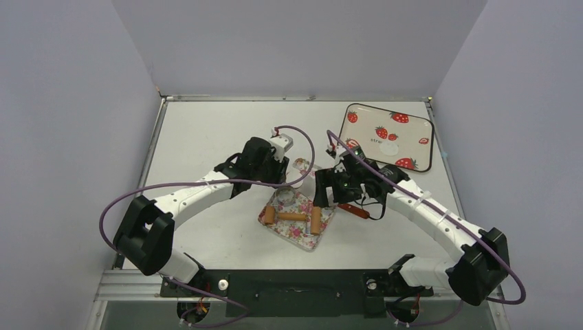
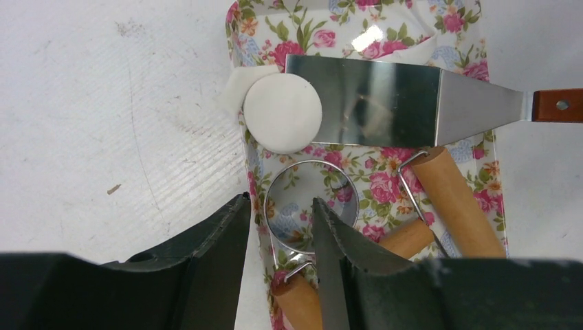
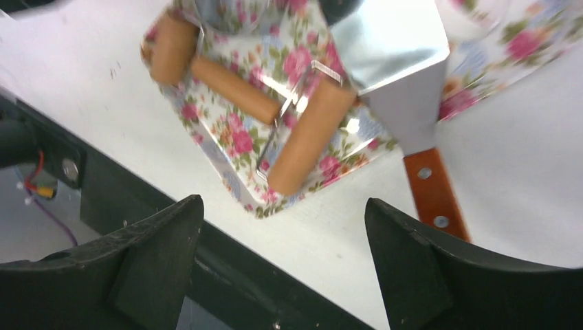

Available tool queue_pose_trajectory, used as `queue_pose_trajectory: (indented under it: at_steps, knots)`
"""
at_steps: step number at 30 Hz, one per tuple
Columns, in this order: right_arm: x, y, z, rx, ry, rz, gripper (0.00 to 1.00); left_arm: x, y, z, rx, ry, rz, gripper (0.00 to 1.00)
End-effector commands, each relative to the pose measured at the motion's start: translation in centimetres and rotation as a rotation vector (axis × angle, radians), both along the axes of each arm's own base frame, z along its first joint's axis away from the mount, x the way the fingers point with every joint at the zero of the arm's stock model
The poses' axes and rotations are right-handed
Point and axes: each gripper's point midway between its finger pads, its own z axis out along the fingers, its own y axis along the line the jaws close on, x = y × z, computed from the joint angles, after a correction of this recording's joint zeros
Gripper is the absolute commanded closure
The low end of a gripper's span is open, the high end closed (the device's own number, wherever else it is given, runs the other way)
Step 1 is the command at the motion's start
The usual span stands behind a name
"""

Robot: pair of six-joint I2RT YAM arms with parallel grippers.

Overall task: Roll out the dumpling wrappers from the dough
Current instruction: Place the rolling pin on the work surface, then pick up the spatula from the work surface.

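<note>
Dumpling wrapper (image 2: 282,113): one cut white disc lies at the left rim of the floral tray (image 2: 316,31), overlapping the left end of the spatula blade (image 2: 371,103). It sits straight ahead of the left gripper (image 2: 278,227), beyond the metal ring (image 2: 311,162). That gripper's jaws stand partly apart and empty. The spatula's long axis runs left to right across the frame. The spatula handle (image 3: 432,192) lies just ahead of the right gripper (image 3: 283,203), which is spread wide and holds nothing. Only the left wrist view shows the whole disc. The right wrist view shows only part of the handle.
</note>
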Motion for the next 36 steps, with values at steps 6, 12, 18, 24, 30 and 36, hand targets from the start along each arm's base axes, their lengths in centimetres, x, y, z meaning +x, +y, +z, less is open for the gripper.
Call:
queue_pose_trajectory:
  at_steps: [6, 12, 18, 24, 30, 36]
  knots:
    - [3.7, -5.7, 3.0, -0.293, -0.137, -0.133, 0.14, 2.5, -0.9, 4.1, -0.09, -0.118, 0.02, 0.64]
    - [2.2, -9.3, -2.1, -0.402, 0.064, -0.064, 0.11, 3.5, 0.5, 3.7, -0.069, -0.103, 0.063, 0.64]
    - [1.3, -9.0, -5.8, -0.396, 0.19, 0.002, 0.11, 3.4, 0.7, 2.4, -0.064, -0.067, 0.087, 0.64]
    - [1.3, -9.5, -6.4, -0.448, 0.254, -0.027, 0.12, 3.7, 0.7, 1.7, -0.063, -0.07, 0.094, 0.64]
    - [1.7, -8.7, -6.7, -0.423, 0.267, -0.043, 0.14, 4.3, 0.4, 1.5, -0.086, -0.046, 0.1, 0.64]
    - [1.6, -7.4, -7.6, -0.374, 0.316, -0.004, 0.52, 4.9, 0.6, 1.4, -0.081, -0.052, 0.105, 0.64]
